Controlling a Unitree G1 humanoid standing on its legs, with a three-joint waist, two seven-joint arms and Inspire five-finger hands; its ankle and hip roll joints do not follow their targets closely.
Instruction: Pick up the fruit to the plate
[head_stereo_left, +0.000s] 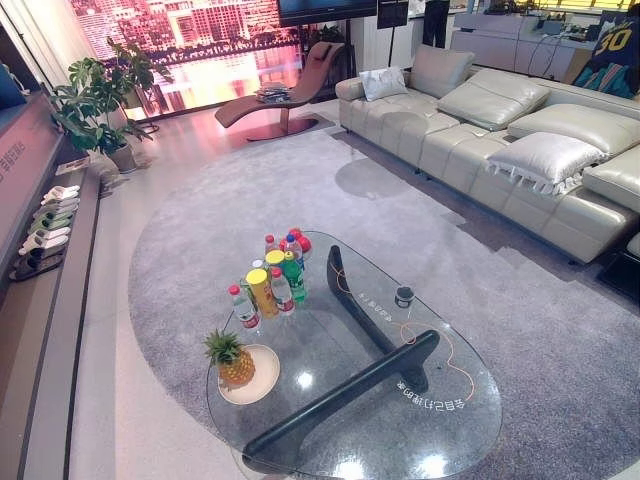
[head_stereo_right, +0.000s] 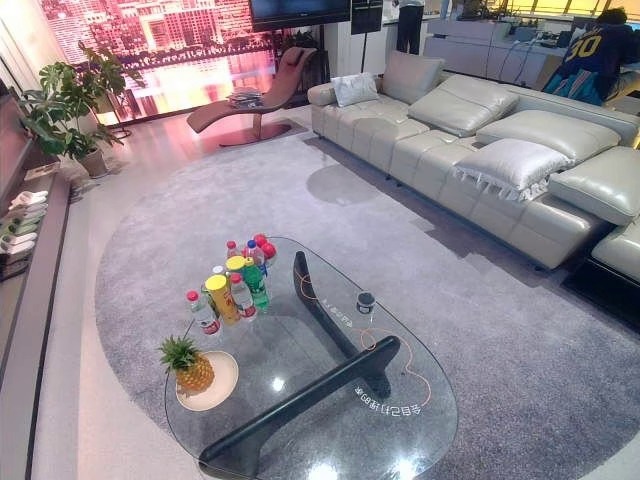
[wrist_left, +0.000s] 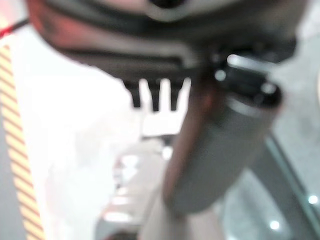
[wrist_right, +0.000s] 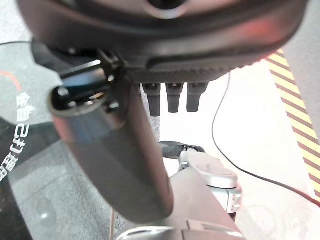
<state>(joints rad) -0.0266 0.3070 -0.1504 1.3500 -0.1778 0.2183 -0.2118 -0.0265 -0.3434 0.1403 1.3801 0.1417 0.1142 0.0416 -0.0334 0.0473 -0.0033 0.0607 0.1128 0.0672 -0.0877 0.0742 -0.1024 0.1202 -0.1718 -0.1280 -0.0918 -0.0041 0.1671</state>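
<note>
Glass table (head_stereo_left: 440, 400) on a grey rug (head_stereo_left: 200, 230) carries a pineapple (head_stereo_left: 231, 360) on its plate (head_stereo_left: 262, 381), well ahead of both hands. Left hand (wrist_left: 155, 95) and right hand (wrist_right: 170, 97) hang with fingers straight and apart, holding nothing.

1. The right hand (wrist_right: 170, 97), dark and bulky, hangs with its short dark fingers (wrist_right: 154, 102) straight and its grey thumb standing out.
2. A clear glass surface (wrist_right: 30, 165) with white print lies beside it.
3. A pale floor with a yellow-and-red striped strip (wrist_right: 300, 130) lies beyond.

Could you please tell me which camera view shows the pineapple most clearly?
The left eye view: the pineapple stands whole and unobstructed on the plate. The right eye view shows it equally whole. The wrist views show hand parts and bits of the glass table.
</note>
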